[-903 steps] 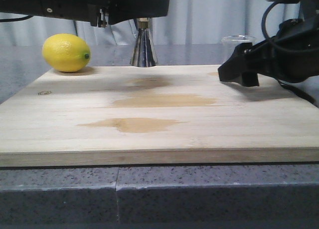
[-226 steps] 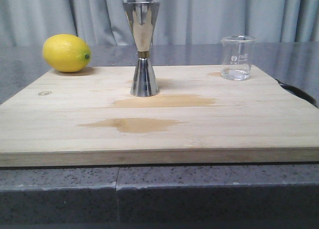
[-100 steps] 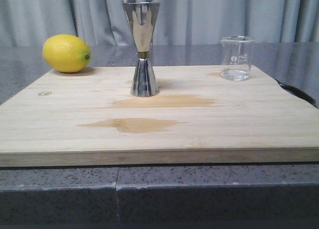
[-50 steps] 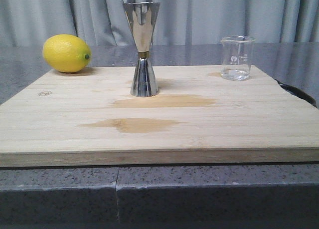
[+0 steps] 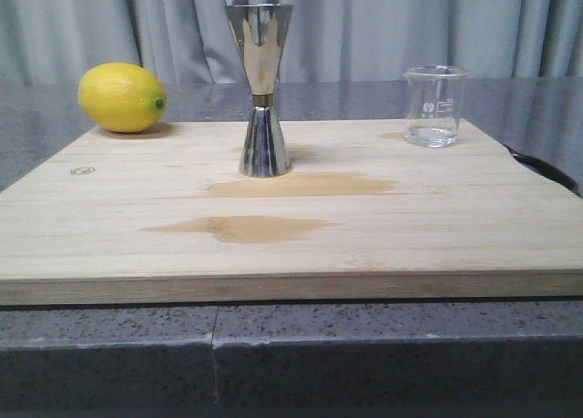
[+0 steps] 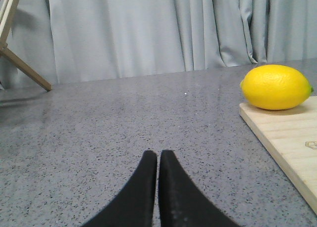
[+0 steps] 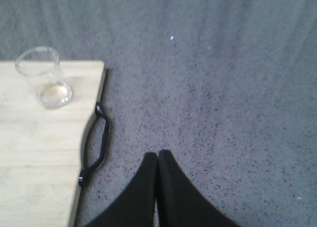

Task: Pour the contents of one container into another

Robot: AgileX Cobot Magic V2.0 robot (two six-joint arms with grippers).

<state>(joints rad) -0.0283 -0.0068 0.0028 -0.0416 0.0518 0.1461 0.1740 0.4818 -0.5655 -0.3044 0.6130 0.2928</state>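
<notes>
— pale wood, that board point(image 5: 383, 245). what's sitting on it?

— nearest, the steel jigger point(image 5: 261, 90) standing upright mid-board; further back right, the glass beaker point(image 5: 434, 106), well apart from it.

— and the claws?

— left gripper point(image 6: 158, 160) and right gripper point(image 7: 157, 160) are hanging clenched and empty off the board, probably parked. lemon point(image 5: 121, 96) is idling far left.

Mirror-polished steel jigger point(image 5: 261, 81); clear smooth glass beaker point(image 5: 434, 106); pale, matt, stained wooden board point(image 5: 383, 227); speckled grey stone-look counter point(image 6: 99, 128); dimpled, waxy lemon point(image 5: 121, 96).
</notes>
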